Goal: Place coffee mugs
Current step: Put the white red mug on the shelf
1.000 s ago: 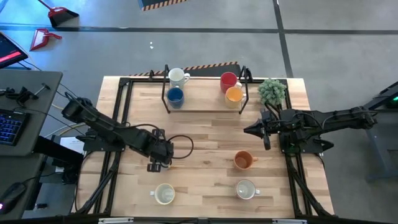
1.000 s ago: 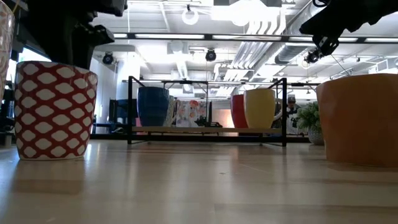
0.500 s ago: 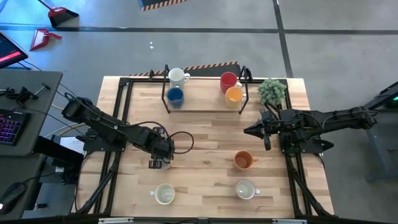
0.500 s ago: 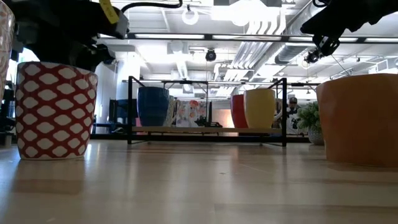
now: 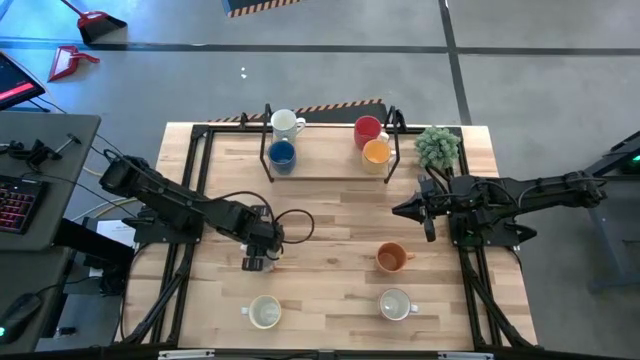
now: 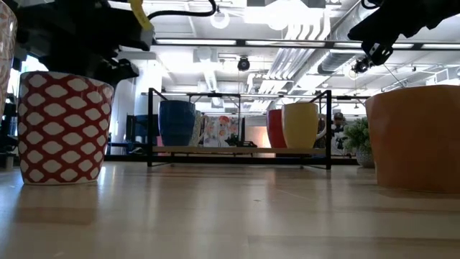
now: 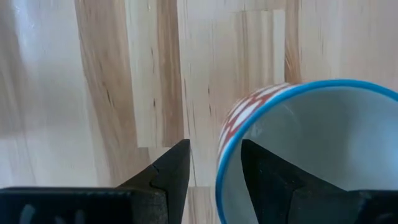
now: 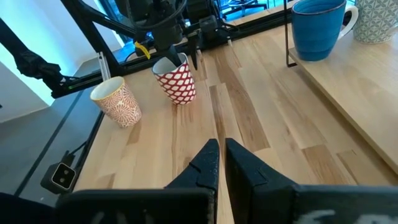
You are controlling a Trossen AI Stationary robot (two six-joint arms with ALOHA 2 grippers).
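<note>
The left gripper (image 7: 214, 171) straddles the red-patterned mug's (image 7: 311, 149) rim, fingers apart, one inside. Next it likely must clamp and lift. The right gripper (image 8: 219, 163), fingers together, waits aside.

wood table (image 5: 340, 215) | on it: rack (image 5: 330, 178), plant (image 5: 437, 146), orange mug (image 5: 391, 258), red-patterned mug (image 6: 63, 127), two pale mugs (image 5: 265, 312)

No text, label, brand, number or sign can be read in any view. The mugs carry only patterns, and the screen glow beside the table shows no legible characters.
</note>
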